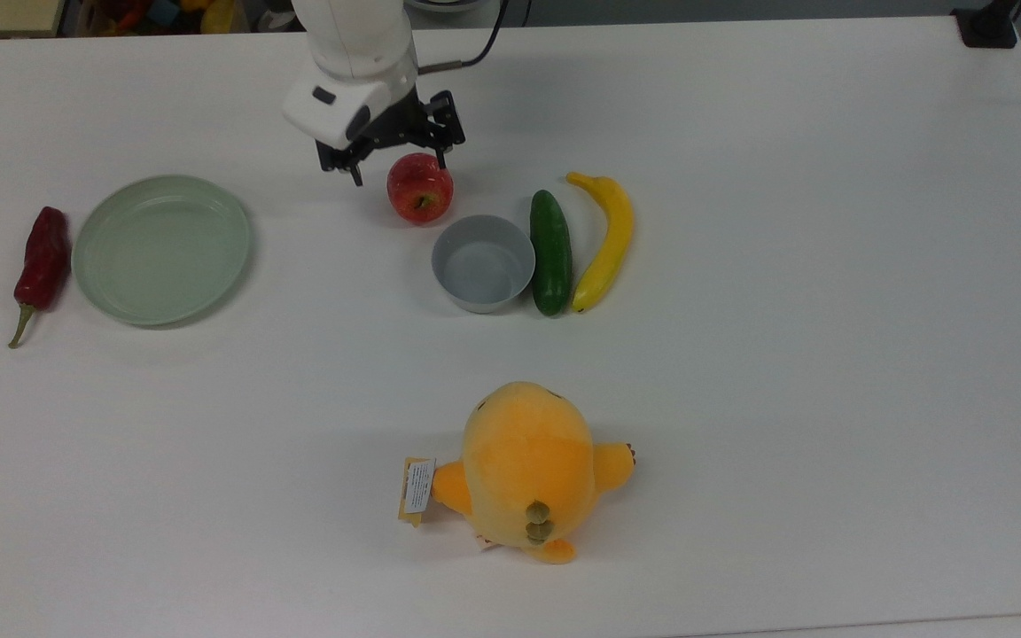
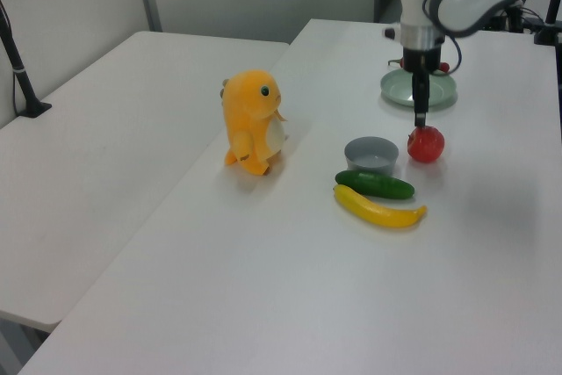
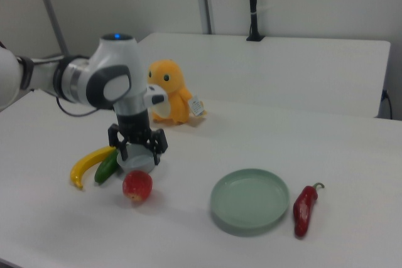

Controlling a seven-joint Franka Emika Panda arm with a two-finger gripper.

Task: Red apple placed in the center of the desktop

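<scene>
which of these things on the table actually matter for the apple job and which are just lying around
Part of the job:
red apple, resting on the desktop
end effector, open just above the apple

Just lying about:
grey bowl
cucumber
banana
green plate
chili pepper
orange plush toy
</scene>
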